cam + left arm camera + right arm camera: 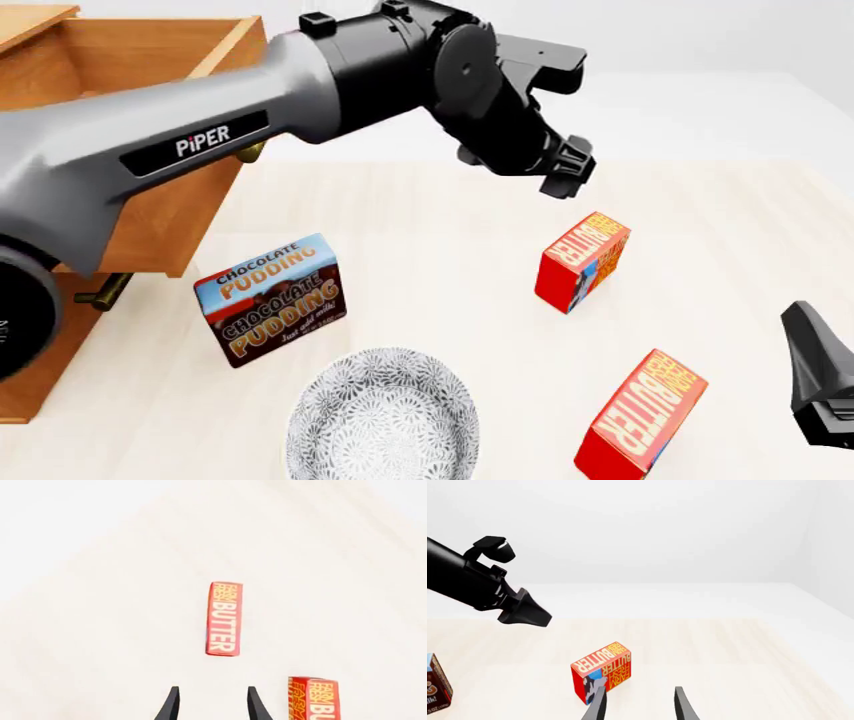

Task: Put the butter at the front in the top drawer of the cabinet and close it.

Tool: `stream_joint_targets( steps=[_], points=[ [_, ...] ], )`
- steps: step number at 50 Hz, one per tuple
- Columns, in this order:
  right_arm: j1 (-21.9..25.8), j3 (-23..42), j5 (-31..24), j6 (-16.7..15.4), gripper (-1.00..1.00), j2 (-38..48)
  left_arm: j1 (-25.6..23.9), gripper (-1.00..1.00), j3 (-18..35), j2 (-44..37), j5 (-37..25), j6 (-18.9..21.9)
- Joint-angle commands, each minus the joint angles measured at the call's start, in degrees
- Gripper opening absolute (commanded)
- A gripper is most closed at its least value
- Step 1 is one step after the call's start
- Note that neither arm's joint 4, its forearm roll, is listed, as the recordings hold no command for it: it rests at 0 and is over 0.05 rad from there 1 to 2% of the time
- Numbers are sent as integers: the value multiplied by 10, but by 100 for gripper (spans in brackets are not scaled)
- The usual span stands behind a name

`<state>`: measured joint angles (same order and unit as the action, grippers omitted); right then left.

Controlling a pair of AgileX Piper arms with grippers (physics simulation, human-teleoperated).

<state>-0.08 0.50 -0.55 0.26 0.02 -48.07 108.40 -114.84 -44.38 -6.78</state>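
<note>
While frame-cut, right pincer (821, 385) shows little.

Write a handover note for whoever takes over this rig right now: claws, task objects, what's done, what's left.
Left claw: open, empty, in the air above the butter.
Right claw: open, empty, low at the table's right side, pointing toward the butter.
Butter: on the table, blue patch showing, ungrasped. A second butter carton stands nearer the camera; leave it.
Top drawer of the cabinet: pulled open, no butter visible inside.
Done: drawer opened.
Left: grasp the butter, place it in the drawer, push the drawer shut.
</note>
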Motion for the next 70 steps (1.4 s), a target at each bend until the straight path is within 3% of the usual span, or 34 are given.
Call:
stream_joint_targets(
  steps=[1,47,59,70],
  points=[
    [0,-1,1,0,100,0,-1,100,27,-34,0,-9],
    [0,-1,1,0,100,0,-1,100,79,-119,10,-24],
    [0,-1,1,-1,100,0,-10,100,108,-147,6,-28],
    [0,-1,1,-1,100,0,-16,100,166,-192,-21,-23]
  ],
)
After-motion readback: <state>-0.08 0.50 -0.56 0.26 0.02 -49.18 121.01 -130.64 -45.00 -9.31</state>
